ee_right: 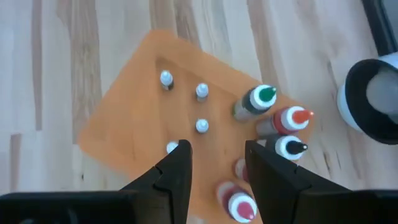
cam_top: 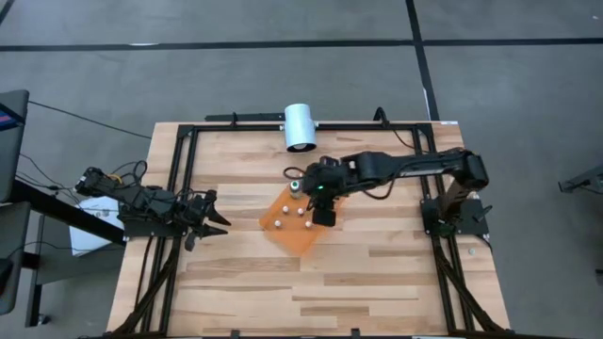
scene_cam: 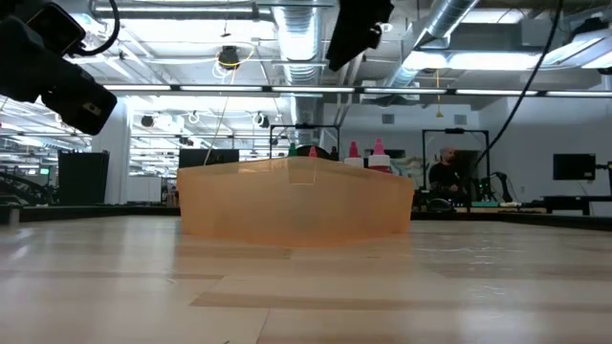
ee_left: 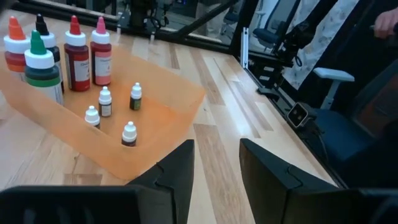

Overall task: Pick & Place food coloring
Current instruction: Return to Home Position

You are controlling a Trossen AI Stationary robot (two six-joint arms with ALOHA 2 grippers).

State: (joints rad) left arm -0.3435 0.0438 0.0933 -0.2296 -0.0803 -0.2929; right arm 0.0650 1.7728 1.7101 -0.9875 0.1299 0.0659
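Blk jointed arms (cam_top: 405, 166), loose cables (cam_top: 118, 175).

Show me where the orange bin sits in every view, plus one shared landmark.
High view: orange bin at the table's centre.
Low view: mid-picture, broad wall toward the camera.
Left wrist view: ahead, across the table.
Right wrist view: directly beneath the camera.
Shared landmark: tall bottles at one corner.

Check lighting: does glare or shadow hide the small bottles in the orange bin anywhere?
Left wrist view: four small bottles evenly lit in the orange bin. High view: even light, no glare. Low view: bright ceiling lights behind; the bin wall hides them.
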